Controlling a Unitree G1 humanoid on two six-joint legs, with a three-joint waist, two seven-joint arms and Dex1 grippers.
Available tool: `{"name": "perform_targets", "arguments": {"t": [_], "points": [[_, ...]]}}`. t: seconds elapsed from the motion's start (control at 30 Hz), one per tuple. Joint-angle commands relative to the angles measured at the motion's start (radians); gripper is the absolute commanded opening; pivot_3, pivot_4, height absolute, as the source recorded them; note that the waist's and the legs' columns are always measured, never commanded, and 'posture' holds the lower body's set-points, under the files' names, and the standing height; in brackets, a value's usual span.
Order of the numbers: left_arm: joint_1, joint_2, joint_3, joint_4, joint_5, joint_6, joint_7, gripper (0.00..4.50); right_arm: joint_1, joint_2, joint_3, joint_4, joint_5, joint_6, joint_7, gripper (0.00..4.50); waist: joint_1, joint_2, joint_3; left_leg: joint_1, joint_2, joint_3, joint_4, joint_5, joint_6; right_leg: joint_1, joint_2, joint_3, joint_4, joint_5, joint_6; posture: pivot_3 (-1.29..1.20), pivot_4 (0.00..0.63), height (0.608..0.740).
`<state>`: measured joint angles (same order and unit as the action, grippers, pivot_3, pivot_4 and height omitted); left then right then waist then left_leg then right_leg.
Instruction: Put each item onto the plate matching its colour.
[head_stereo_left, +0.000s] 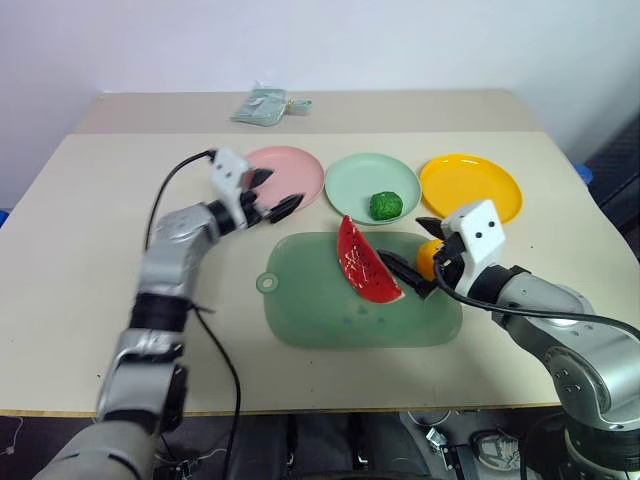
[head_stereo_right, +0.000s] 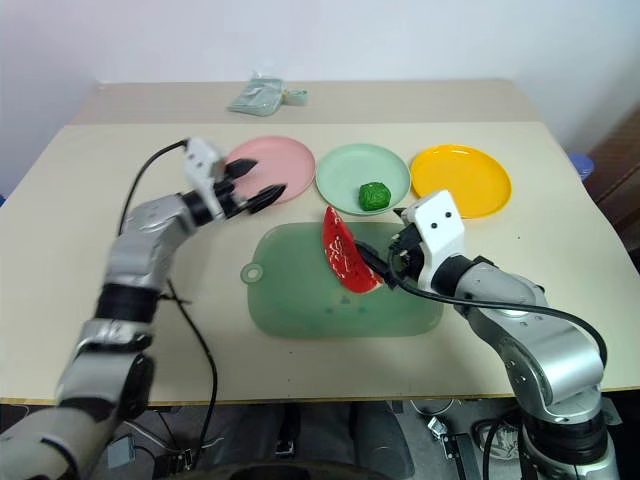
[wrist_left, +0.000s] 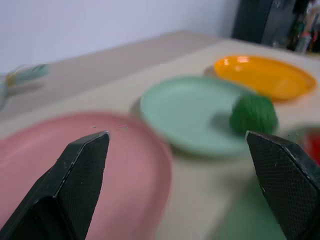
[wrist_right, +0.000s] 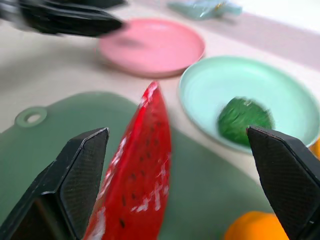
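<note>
Looking down from the head, the left gripper (head_stereo_left: 272, 193) is seen spread wide and empty at the pink plate's (head_stereo_left: 300, 168) 7 o'clock edge. The right gripper (head_stereo_left: 412, 258), equally released, hovers near the orange fruit (head_stereo_left: 428, 256) on the green board (head_stereo_left: 320, 320). The glossy watermelon wedge (head_stereo_left: 362, 262) stands at the board's 12 o'clock.

From the right wrist, the bumpy green ball (wrist_right: 244, 118) is shown lying on the smooth mint plate (wrist_right: 220, 80).

From the left wrist, the yellow-orange plate (wrist_left: 270, 75) is seen bare.

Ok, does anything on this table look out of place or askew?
Only the watermelon wedge: it stands on edge on the green board, not lying flat. The green ball sits on the mint plate. Nothing spilled or damaged.
</note>
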<state>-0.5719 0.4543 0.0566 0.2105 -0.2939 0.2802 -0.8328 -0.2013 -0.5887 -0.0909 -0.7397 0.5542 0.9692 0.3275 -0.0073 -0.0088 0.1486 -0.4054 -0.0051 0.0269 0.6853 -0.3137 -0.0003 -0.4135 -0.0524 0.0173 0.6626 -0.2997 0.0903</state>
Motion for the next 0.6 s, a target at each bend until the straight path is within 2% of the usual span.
{"name": "perform_targets", "arguments": {"t": [0.03, 0.17, 0.3, 0.4, 0.6], "points": [[0.103, 0.06, -0.005, -0.151, -0.025, 0.027, -0.058, 4.47, -0.016, 0.004, 0.027, -0.018, -0.001, 0.015, -0.006, 4.5, 0.003, 0.0, 0.0, 0.0, 0.0, 0.0, 0.0, 0.0, 0.0, 0.0, -0.001, 0.0, 0.0, 0.0, 0.0, 0.0, 0.15, 0.74], [0.19, 0.083, -0.013, -0.244, -0.026, 0.061, -0.052, 4.47, -0.023, 0.005, 0.055, -0.012, -0.01, 0.008, -0.001, 4.5, 0.006, 0.0, 0.0, 0.0, -0.001, 0.0, 0.0, -0.001, 0.003, 0.001, -0.003, -0.001, 0.0, 0.0, 0.0, 0.0, 0.15, 0.74], [0.194, 0.026, -0.015, -0.375, -0.158, 0.255, -0.025, 4.47, 0.001, -0.015, 0.051, -0.026, -0.013, -0.085, 0.069, 4.5, 0.013, 0.0, 0.0, 0.0, -0.001, 0.0, 0.0, -0.003, 0.006, 0.001, -0.003, -0.001, 0.0, 0.0, 0.0, 0.0, 0.15, 0.74], [0.148, -0.04, -0.033, -0.467, -0.231, 0.374, 0.04, 4.47, 0.082, -0.053, -0.03, -0.04, 0.015, -0.173, 0.169, 4.5, 0.021, 0.0, 0.0, 0.0, -0.002, -0.001, 0.001, -0.003, 0.007, 0.001, -0.003, -0.002, 0.0, 0.0, 0.0, 0.0, 0.15, 0.74], [0.103, -0.064, -0.079, -0.511, -0.192, 0.371, 0.104, 4.47, 0.123, -0.106, -0.082, -0.004, 0.02, -0.191, 0.213, 4.5, 0.007, 0.0, 0.0, 0.003, -0.002, -0.001, 0.002, -0.004, 0.008, 0.004, -0.001, -0.001, 0.0, 0.0, 0.0, 0.0, 0.15, 0.74]]}}
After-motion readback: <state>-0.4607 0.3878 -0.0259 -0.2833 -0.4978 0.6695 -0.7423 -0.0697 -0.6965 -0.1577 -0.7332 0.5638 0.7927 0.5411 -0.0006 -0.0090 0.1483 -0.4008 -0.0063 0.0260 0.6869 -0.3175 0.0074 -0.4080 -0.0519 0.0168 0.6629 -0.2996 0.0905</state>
